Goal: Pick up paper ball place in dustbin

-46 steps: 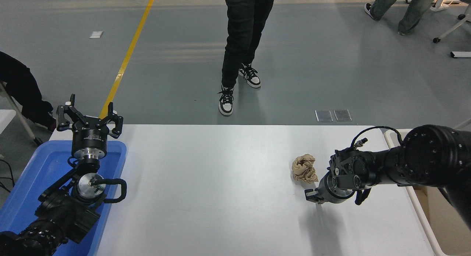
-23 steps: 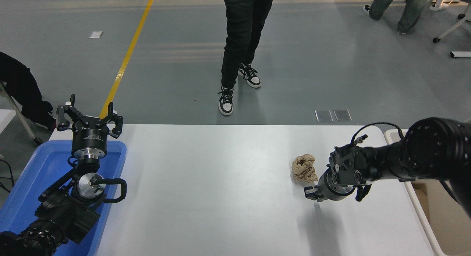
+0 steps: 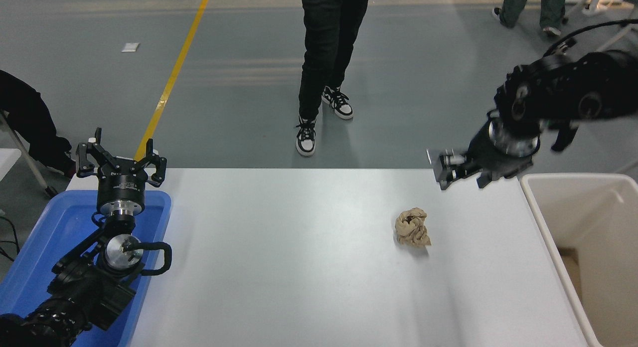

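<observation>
The tan-brown crumpled paper ball (image 3: 412, 227) lies on the white table (image 3: 299, 257), right of the middle. My right gripper (image 3: 447, 169) hangs raised above the table's far edge, beyond the ball and to its right, well apart from it. Its fingers point down, stand open and hold nothing. The cream-beige dustbin (image 3: 537, 210) stands at the table's right end, its open inside towards me. My left gripper (image 3: 121, 156) is parked open over the blue tray at the lower left.
A shallow blue tray (image 3: 45, 237) sits at the table's left end under the left arm. A person in black trousers (image 3: 324, 58) stands beyond the far edge. Another person's legs (image 3: 528, 8) show at the top right, a dark trouser leg at the left.
My right arm has lifted from the table beside the ball and swung up and away to the far right. The ball stays where it was. The left arm has not moved.
</observation>
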### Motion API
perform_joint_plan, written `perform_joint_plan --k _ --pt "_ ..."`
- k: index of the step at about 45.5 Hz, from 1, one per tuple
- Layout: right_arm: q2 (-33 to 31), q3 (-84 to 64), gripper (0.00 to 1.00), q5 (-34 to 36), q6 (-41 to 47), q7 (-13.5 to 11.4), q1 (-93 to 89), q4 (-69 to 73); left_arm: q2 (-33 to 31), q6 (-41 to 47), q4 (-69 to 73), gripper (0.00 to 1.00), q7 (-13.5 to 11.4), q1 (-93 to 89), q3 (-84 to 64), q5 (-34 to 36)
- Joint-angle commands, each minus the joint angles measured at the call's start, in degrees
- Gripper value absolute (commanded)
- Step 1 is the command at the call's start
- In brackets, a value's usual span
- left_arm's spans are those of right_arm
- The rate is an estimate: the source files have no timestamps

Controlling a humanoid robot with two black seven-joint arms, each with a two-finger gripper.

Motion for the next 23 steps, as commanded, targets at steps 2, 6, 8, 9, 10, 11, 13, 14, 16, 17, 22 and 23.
perform_joint_plan --k 2,6,8,9,10,11,13,14,16,17,22,23 --pt "-2.0 0.7 1.0 -0.1 4.8 -1.0 11.2 1.7 0.0 0.0 0.0 0.99 0.0 0.0 0.0 0.0" --pt "-1.0 0.8 1.0 0.2 4.8 -1.0 13.2 2.5 0.0 0.0 0.0 0.99 0.0 0.0 0.0 0.0" --pt "-0.5 1.3 1.0 0.6 4.8 -0.9 14.1 2.5 0.0 0.0 0.0 0.99 0.0 0.0 0.0 0.0" --pt "-0.4 1.5 1.0 0.8 4.8 -0.9 14.4 2.5 0.0 0.0 0.0 0.99 0.0 0.0 0.0 0.0" --pt "-0.3 1.7 1.0 1.1 4.8 -0.9 14.5 2.5 0.0 0.0 0.0 0.99 0.0 0.0 0.0 0.0" --pt "-0.3 1.8 1.0 1.4 4.8 -0.9 14.5 2.5 0.0 0.0 0.0 0.99 0.0 0.0 0.0 0.0" --pt "0.0 2.5 1.0 2.4 4.8 -0.9 14.2 2.0 0.0 0.0 0.0 0.99 0.0 0.0 0.0 0.0" --pt "0.2 2.7 1.0 2.8 4.8 -0.8 14.1 1.9 0.0 0.0 0.0 0.99 0.0 0.0 0.0 0.0" --pt "0.8 3.1 1.0 3.4 4.8 -0.9 13.9 1.5 0.0 0.0 0.0 0.99 0.0 0.0 0.0 0.0" --pt "1.1 3.2 1.0 3.4 4.8 -0.9 13.7 1.4 0.0 0.0 0.0 0.99 0.0 0.0 0.1 0.0" --pt "2.4 3.2 1.0 3.3 4.8 -0.9 11.5 0.6 0.0 0.0 0.0 0.99 0.0 0.0 0.1 0.0" --pt "2.7 3.2 1.0 3.4 4.8 -0.9 10.8 0.2 0.0 0.0 0.0 0.99 0.0 0.0 0.1 0.0"
